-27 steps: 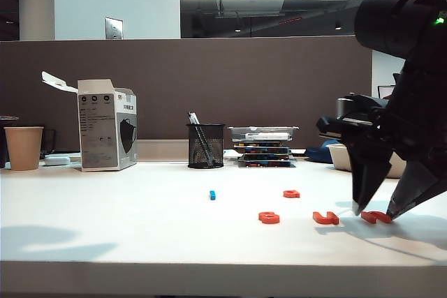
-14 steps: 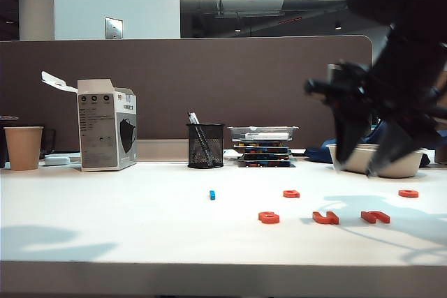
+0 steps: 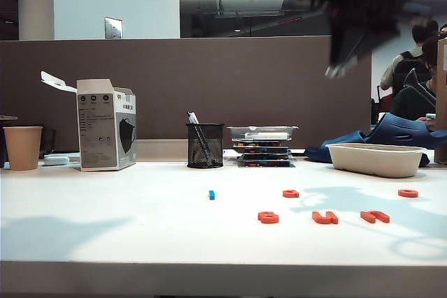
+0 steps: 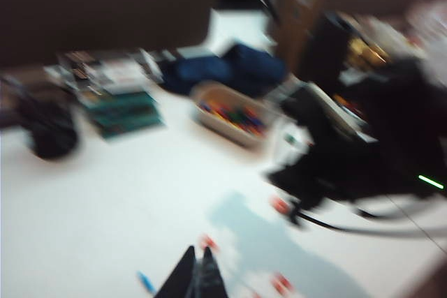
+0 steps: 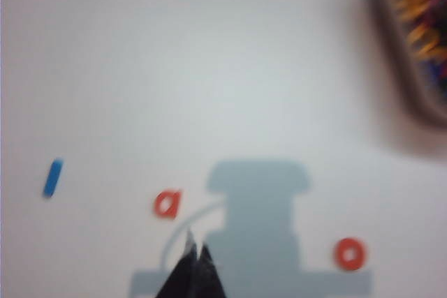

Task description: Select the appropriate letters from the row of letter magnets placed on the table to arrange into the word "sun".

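Note:
Three orange-red letters lie side by side near the table's (image 3: 105, 228) front: one (image 3: 268, 217), a second (image 3: 325, 218) and a third (image 3: 376, 216). Their shapes are hard to read from this low angle. Two more letters (image 3: 291, 193) (image 3: 408, 192) and a small blue piece (image 3: 211, 195) lie further back. My right gripper (image 3: 337, 69) hangs high above the table at the right, shut and empty; its wrist view shows the tips (image 5: 195, 249) together over an "a" (image 5: 167, 202) and an "o" (image 5: 349, 253). My left gripper (image 4: 199, 270) is blurred, tips together, holding nothing.
A beige tray (image 3: 377, 158) of coloured pieces stands at the back right. Further left along the partition are a stack of boxes (image 3: 263, 146), a mesh pen cup (image 3: 205, 145), a white carton (image 3: 106, 125) and a paper cup (image 3: 23, 147).
My right gripper lifted from beside the rightmost front letter, rose up and leftward, and closed. The letter stays on the table. A letter at the far right came into view.

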